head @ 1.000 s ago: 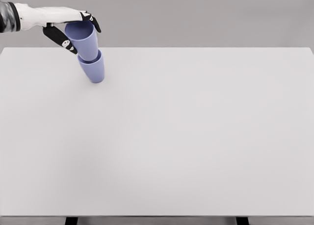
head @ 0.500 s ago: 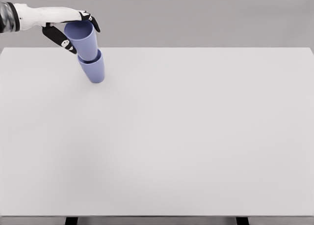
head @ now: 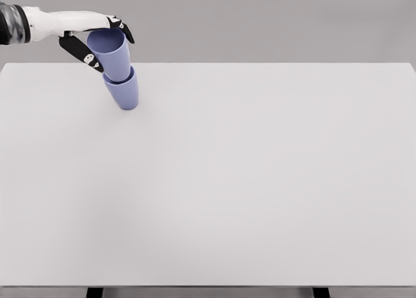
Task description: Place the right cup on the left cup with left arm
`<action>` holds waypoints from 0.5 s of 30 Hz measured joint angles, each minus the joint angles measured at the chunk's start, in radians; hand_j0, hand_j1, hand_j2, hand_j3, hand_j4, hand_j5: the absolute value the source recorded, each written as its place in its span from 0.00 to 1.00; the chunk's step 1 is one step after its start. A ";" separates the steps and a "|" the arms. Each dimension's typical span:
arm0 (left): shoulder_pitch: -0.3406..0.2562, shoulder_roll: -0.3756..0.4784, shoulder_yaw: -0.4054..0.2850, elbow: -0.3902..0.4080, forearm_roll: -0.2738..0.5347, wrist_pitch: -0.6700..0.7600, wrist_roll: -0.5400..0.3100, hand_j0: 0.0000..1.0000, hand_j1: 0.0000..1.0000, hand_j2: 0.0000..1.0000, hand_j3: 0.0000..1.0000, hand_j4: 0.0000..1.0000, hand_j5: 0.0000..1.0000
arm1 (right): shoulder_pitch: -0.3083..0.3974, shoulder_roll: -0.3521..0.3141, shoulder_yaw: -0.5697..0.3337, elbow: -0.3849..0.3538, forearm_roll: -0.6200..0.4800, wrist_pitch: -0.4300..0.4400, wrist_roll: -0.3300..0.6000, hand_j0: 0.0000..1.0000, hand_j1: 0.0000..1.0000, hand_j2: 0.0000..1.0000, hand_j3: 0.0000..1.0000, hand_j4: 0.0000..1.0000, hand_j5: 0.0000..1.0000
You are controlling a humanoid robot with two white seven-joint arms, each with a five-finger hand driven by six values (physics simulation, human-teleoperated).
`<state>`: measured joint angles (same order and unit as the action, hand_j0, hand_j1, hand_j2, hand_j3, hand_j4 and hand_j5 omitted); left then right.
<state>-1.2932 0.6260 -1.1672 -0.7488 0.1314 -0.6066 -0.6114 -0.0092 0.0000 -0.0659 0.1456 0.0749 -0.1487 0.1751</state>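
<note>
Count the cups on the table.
2, both blue, far left: the lower cup stands upright on the table; the upper cup is just starting to go into it, gripped by the left hand.

We are seeing even, diffuse light washing the white table (head: 260, 181) — no glare, barely any shadows, only faint greyish mottling toward seven o'clock — and edges are rendering slightly soft.
</note>
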 measured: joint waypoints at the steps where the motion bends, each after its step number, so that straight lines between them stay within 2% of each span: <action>1: 0.009 0.000 0.000 0.000 0.000 0.000 0.000 0.51 0.51 0.51 0.51 0.51 0.51 | 0.000 0.000 0.000 0.000 0.000 0.000 0.000 1.00 1.00 1.00 1.00 1.00 1.00; 7: 0.014 0.000 0.002 0.000 0.007 0.002 -0.001 0.51 0.51 0.51 0.51 0.51 0.51 | 0.000 0.000 0.000 0.000 0.000 0.000 0.000 1.00 1.00 1.00 1.00 1.00 1.00; 9: 0.014 0.000 0.002 -0.001 0.006 0.002 -0.001 0.56 0.56 0.56 0.56 0.56 0.56 | 0.000 0.000 0.000 0.000 0.000 0.000 0.000 1.00 1.00 1.00 1.00 1.00 1.00; 12: 0.015 0.000 0.004 -0.002 0.009 0.004 0.000 0.96 0.96 0.96 0.96 0.96 0.96 | 0.000 0.000 0.000 0.000 0.000 0.000 0.000 1.00 1.00 1.00 1.00 1.00 1.00; 15: 0.018 0.001 0.003 -0.003 0.007 0.007 0.000 1.00 1.00 1.00 1.00 1.00 1.00 | 0.000 0.000 0.000 0.000 0.000 0.000 0.000 1.00 1.00 1.00 1.00 1.00 1.00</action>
<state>-1.2747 0.6273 -1.1647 -0.7517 0.1382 -0.5991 -0.6110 -0.0092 0.0000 -0.0660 0.1456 0.0749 -0.1487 0.1750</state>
